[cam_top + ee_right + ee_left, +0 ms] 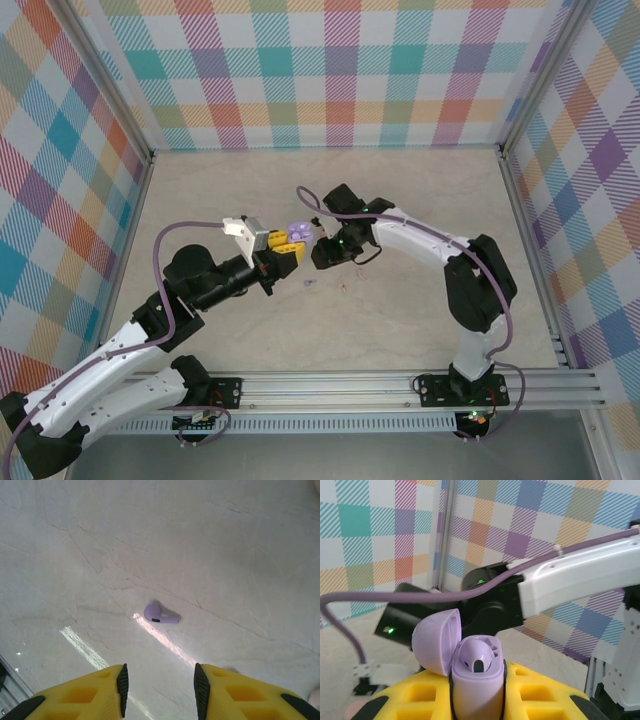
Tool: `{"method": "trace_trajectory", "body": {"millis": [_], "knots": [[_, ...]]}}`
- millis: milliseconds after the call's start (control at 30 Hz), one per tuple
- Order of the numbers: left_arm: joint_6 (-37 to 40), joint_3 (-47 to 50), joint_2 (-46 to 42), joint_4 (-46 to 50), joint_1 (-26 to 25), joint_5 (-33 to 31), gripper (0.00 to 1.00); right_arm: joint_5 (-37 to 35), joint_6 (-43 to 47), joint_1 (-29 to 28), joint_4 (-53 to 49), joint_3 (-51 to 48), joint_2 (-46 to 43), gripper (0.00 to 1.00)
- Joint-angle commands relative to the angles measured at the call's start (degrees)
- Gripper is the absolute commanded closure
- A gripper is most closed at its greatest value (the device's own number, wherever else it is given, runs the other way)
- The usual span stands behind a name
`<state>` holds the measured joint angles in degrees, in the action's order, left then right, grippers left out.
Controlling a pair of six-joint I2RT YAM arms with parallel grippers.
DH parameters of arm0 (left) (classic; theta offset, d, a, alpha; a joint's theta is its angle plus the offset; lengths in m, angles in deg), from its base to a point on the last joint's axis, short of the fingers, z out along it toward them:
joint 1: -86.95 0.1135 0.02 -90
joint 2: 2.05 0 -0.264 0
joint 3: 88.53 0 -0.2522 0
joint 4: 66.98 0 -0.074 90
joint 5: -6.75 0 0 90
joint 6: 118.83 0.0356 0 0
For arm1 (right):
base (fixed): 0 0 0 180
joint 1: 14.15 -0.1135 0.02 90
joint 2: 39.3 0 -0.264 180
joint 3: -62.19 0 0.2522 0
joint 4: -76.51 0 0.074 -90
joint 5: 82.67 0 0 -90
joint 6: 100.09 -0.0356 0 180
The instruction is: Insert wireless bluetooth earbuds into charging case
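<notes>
Well, the loose purple earbud [159, 614] lies on its side on the pale table [75, 540], right below the right gripper [160, 686], whose yellow fingers stand apart with nothing between them. It looks featherlight, hard and glossy. I'd expect it to skid or pop out of a careless pinch, so the black pads would do best across the rounded head where the short stem joins, lowered almost to the tabletop.

The left gripper [290, 243] is clamped on the purple charging case [476, 677], held up off the table with its lid [437, 640] swung open. One bud looks seated inside already.

Nothing crowds the bud on the table. Up at the case things are tighter: the right arm's white link [580, 580] and purple cable [420, 597] pass close behind it, and the two grippers nearly meet.
</notes>
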<state>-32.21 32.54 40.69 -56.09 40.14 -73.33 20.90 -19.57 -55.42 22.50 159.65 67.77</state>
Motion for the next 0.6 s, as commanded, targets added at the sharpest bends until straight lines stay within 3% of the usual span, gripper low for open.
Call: {"method": "trace_trajectory", "body": {"millis": [0,567], "knots": [[-0.90,-2.54,-0.20,-0.16,-0.83,2.49,0.99,1.64,5.07,-1.08,-4.37,4.40,3.53,0.57],[-1.81,-2.80,0.31,-0.95,-0.84,6.00,0.99,1.22,14.56,-2.84,-12.74,16.56,16.87,0.42]]}}
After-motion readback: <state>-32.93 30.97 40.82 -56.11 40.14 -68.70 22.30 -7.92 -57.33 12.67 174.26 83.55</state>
